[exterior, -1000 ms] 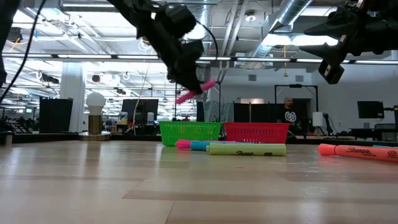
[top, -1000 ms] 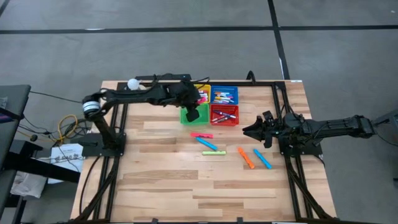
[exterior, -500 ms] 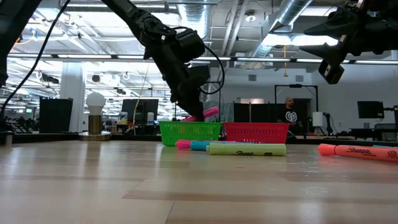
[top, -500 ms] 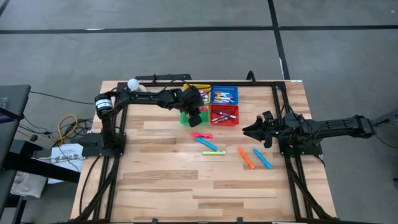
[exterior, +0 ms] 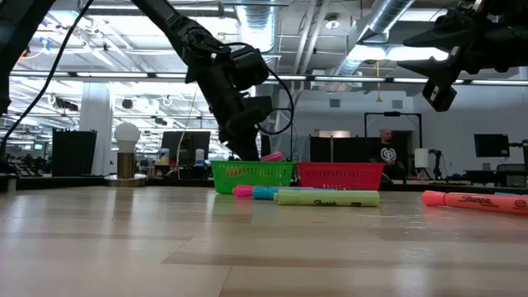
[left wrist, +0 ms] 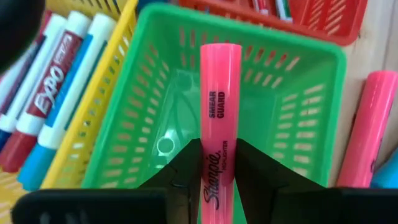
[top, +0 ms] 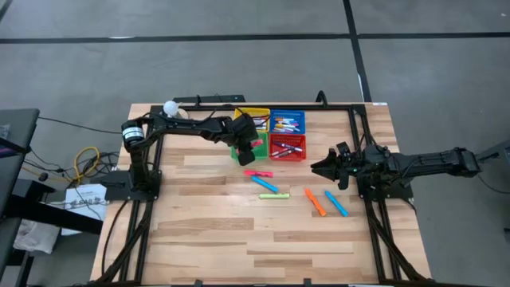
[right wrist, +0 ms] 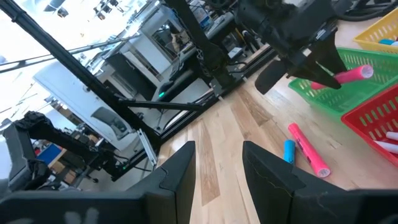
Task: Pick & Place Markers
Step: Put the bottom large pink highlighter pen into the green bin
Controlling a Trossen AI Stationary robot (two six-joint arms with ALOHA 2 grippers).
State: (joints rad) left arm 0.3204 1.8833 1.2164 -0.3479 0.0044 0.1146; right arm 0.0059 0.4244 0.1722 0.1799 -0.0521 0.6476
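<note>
Wooden bench (top: 207, 239), four mesh baskets at its far edge. Step in hand: placing. Left tool (left wrist: 217, 163) hangs over the green basket (left wrist: 298, 106), fingers narrow, clamped on a pink marker (left wrist: 219, 112) that points into the empty basket. Next move, as I judge: lower slightly, then release. Five more markers (top: 271, 187) lie near the green basket, on its near side. Right tool (top: 328, 169) waits well right of the green basket, part open, holding nothing.

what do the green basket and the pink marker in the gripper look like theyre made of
Green basket: likely moulded plastic, since its walls are a regular slotted mesh with a slight sheen. Pink marker, held in the left gripper: smooth, glossy plastic barrel with printed black lettering.
</note>
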